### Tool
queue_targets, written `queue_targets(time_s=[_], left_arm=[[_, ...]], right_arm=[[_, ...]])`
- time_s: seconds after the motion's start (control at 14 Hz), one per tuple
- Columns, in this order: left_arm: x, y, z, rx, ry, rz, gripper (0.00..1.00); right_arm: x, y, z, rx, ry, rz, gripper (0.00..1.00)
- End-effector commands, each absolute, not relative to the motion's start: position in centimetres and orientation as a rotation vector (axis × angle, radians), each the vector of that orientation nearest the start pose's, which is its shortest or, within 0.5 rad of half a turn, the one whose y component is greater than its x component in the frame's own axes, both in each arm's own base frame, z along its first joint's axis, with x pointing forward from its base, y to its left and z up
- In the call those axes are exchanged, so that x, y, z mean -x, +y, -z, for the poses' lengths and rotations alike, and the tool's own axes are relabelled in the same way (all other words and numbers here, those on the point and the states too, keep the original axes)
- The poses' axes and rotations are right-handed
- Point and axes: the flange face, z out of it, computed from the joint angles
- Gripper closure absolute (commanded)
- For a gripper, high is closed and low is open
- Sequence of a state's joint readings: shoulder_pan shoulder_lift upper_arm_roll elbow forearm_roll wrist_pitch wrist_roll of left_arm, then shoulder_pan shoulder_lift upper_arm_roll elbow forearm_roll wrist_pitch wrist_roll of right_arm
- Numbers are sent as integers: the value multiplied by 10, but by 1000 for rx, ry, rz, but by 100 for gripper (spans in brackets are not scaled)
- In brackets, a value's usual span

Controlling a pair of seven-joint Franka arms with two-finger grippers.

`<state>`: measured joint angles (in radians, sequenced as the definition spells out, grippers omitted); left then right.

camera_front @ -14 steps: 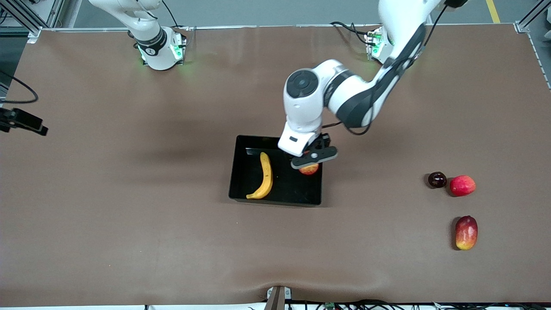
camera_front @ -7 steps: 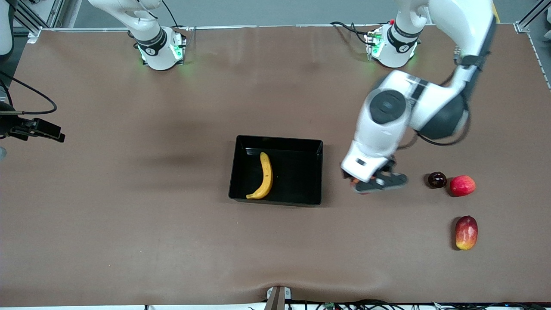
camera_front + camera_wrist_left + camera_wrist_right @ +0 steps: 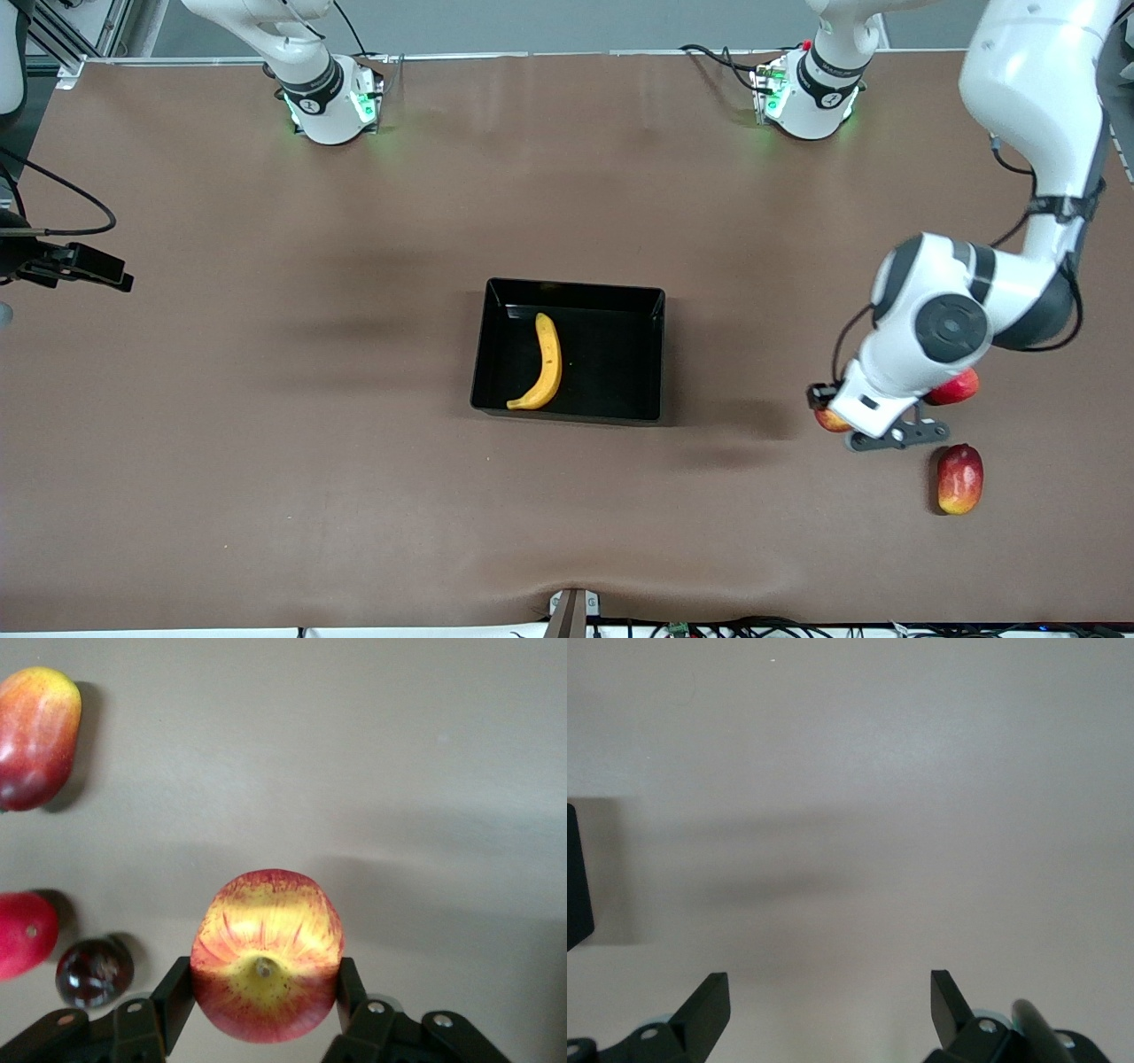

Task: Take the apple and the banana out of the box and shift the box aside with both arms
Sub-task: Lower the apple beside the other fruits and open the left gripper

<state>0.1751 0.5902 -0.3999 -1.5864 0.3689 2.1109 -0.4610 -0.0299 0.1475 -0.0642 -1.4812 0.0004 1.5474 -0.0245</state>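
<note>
Your right gripper waits, jaws wide, empty, over bare table. The banana still lies in the box. Your left gripper has lifted the apple out and carried it, clamped, beside the mango.

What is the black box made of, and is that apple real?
The box looks like glossy black plastic: its thin raised walls catch light. The apple, clamped in the left gripper, has smooth, slightly shiny red-and-yellow streaked skin; real or plastic can't be told from looks.

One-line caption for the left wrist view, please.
Left gripper holds a streaked apple above the tabletop.
</note>
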Motion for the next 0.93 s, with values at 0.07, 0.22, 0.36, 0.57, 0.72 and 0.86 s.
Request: queue_targets(time_s=[0.07, 0.22, 0.36, 0.57, 0.72, 0.86], left_arm=[[-689, -82, -290, 3059, -136, 39, 100], [-694, -69, -268, 3052, -129, 63, 100], [-697, -60, -249, 3029, -100, 89, 100], [-696, -43, -238, 3001, -98, 73, 99], [-695, -38, -231, 3003, -105, 54, 82], [-693, -29, -222, 3009, -129, 30, 1]], right_arm=[[-592, -51, -580, 3133, 122, -137, 0], [-593, -50, -580, 3127, 122, -136, 0], [-593, -49, -580, 3124, 122, -136, 0], [-592, -50, -580, 3124, 125, -138, 0], [-592, -49, -579, 3124, 122, -143, 0], [-592, -50, -578, 3123, 125, -147, 0]])
